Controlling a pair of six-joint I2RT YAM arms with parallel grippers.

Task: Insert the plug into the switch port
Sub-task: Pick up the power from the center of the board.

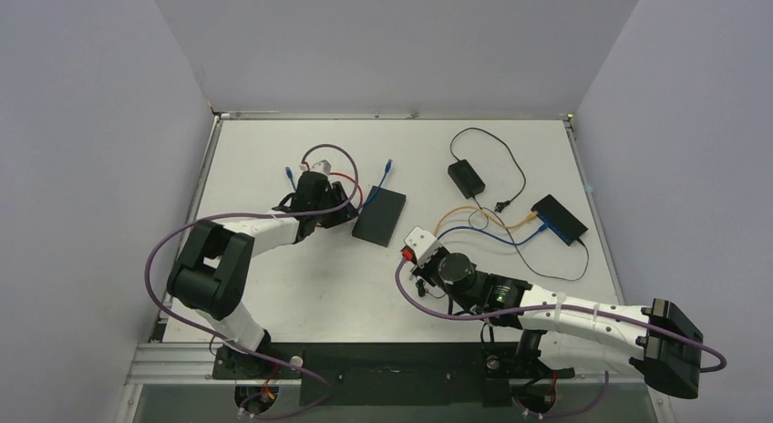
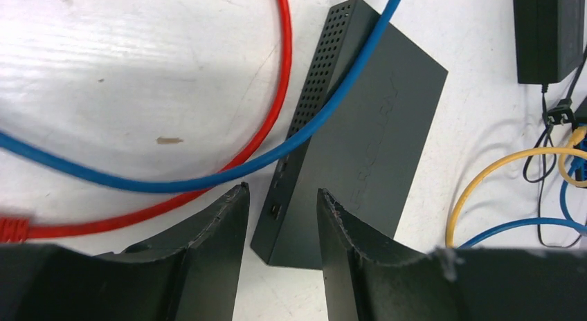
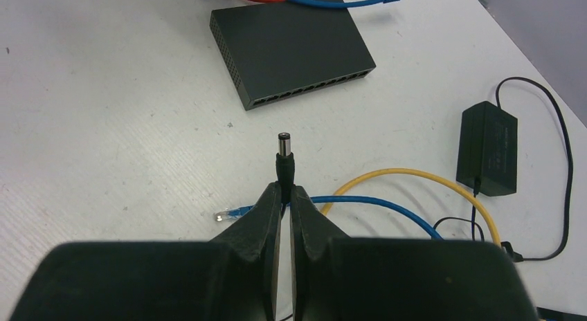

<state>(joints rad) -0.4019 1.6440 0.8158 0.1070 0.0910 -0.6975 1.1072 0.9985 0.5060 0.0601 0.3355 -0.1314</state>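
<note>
White arms (image 1: 264,230), purple cables (image 1: 150,263), black left hand (image 2: 282,193).

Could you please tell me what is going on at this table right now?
The right gripper is shut on a black barrel plug, whose tip points toward the black switch lying apart from it on the table. The left gripper hangs open by the switch's short end, holding nothing. The plug is not yet in a port.
</note>
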